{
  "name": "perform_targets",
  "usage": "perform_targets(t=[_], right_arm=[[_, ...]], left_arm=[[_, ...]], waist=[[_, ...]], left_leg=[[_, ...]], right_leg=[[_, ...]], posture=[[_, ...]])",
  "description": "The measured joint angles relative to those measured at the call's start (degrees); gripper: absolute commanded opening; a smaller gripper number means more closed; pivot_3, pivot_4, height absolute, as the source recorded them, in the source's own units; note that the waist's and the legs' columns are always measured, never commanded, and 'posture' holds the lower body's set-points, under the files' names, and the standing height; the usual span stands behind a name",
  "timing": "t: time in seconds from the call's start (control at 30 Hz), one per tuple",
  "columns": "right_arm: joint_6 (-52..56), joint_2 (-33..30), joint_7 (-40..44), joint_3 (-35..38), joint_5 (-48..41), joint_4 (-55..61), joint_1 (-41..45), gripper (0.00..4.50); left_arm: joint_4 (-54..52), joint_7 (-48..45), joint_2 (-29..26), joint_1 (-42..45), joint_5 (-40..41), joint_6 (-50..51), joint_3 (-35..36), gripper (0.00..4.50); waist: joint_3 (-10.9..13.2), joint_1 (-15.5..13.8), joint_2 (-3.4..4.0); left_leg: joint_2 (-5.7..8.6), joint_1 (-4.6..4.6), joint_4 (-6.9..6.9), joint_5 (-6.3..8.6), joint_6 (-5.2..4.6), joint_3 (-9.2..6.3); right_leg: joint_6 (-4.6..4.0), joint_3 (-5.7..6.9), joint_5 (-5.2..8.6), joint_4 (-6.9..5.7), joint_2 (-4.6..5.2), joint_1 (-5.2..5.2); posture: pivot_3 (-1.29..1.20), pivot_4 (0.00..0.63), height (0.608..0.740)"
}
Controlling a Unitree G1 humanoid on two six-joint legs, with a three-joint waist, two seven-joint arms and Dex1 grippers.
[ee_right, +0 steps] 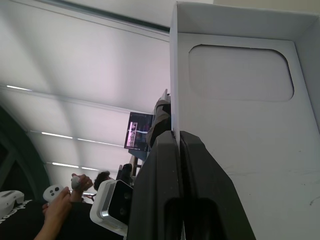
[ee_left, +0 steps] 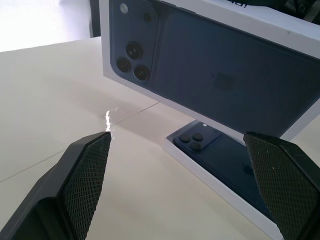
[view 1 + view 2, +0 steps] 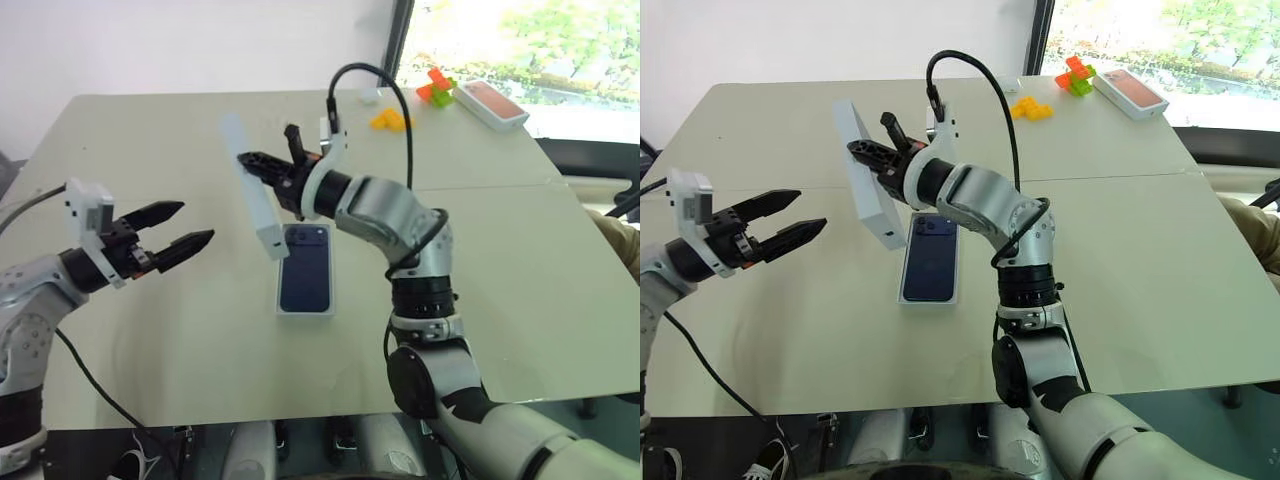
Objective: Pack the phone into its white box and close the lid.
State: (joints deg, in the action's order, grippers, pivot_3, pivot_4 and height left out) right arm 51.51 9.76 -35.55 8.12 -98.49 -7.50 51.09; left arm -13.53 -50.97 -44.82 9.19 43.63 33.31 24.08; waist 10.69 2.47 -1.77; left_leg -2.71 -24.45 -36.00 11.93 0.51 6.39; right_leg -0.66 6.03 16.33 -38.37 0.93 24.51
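Lid [image 3: 258,190] pinched in my right gripper [image 3: 268,168] above the phone [image 3: 306,268]; left gripper [image 3: 180,229] spread, empty.

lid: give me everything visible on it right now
The lid is a shallow white rectangular cover, cardboard by its look. Its outer face carries a dark printed phone picture with a camera cluster; the inside is plain white with a rounded rectangular recess. The right gripper is shut on one thin side wall and holds it off the table, up on edge and tilted, above and just left of the phone lying in the white box. Nothing else touches it; the left gripper is open, apart from it.
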Motion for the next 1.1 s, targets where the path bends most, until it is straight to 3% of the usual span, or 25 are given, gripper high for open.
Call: perform_targets(t=[0.37,0.5,1.1], right_arm=[[-1.87,-1.56,0.36,-3.69,-1.26,-0.28,-3.09,0.08],[-1.82,-2.2,1.84,-4.93,-0.89,-2.67,-12.79,0.08],[-7.61,-2.15,-0.24,-6.99,1.53,-0.4,-12.79,0.08]], left_arm=[[-1.56,0.48,0.09,-0.22,2.25,1.9,0.0,4.5],[-2.27,1.17,0.14,-0.22,2.66,2.26,-0.05,4.5],[-2.56,2.72,1.06,-0.73,1.25,1.18,-0.78,4.5]], waist=[[0.0,-0.01,0.0],[0.02,-0.11,0.02],[-0.02,-0.41,0.05]], left_leg=[[-0.01,0.0,0.02,0.0,0.0,0.0],[0.0,-0.04,0.09,0.01,-0.01,-0.01],[-0.01,0.02,0.04,0.02,-0.03,0.0]], right_leg=[[0.0,0.0,0.0,0.04,0.0,0.0],[0.0,0.0,0.0,0.16,0.0,-0.02],[0.05,-0.02,-0.01,0.21,0.0,-0.08]], posture=[[0.0,0.15,0.737],[0.0,0.15,0.737],[0.0,0.15,0.737]])
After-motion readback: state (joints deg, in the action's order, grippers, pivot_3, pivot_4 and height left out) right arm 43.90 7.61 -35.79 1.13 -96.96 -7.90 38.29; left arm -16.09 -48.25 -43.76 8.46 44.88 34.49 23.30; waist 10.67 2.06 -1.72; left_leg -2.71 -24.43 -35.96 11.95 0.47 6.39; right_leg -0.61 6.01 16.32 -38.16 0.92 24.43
